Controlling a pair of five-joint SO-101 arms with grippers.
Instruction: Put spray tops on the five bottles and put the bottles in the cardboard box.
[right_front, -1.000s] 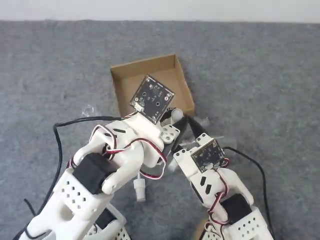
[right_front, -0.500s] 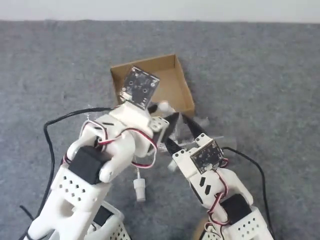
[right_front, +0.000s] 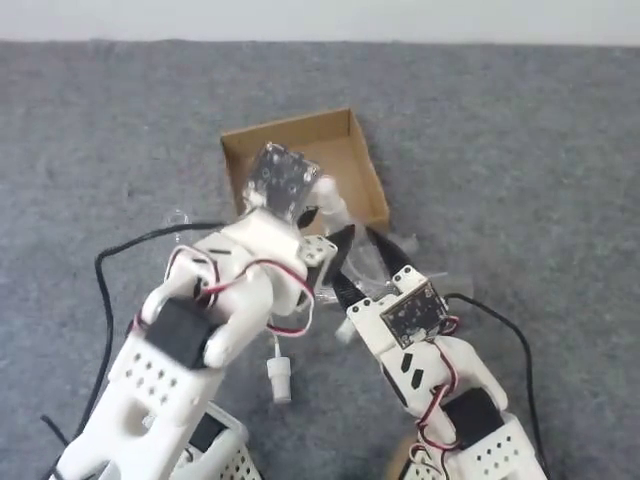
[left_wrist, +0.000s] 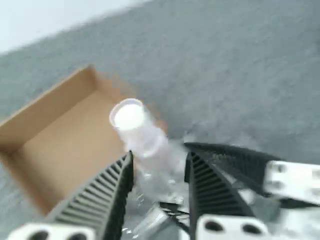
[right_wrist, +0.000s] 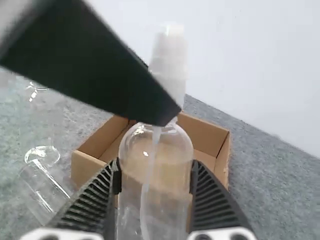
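A clear bottle (right_wrist: 155, 155) stands upright between the pads of my right gripper (right_wrist: 154, 170), which is shut on its body. A white spray top (left_wrist: 131, 117) sits on the bottle's neck. My left gripper (left_wrist: 159, 160) comes from above and is part open around that spray top. In the high view both grippers meet just in front of the cardboard box (right_front: 300, 126), the left gripper (right_front: 326, 214) over the right gripper (right_front: 362, 246). The box (left_wrist: 55, 150) lies open just behind the bottle, and what shows of its floor is bare.
A loose spray top (right_front: 278, 378) lies on the grey carpet near the arms' bases. More clear bottles lie to the right of the box (right_front: 412, 246), and one stands beside the held bottle (right_wrist: 42, 170).
The left arm's wrist has shifted left and back toward the box and turned, and its gripper has opened part way. The right arm has stayed in place with the bottle.
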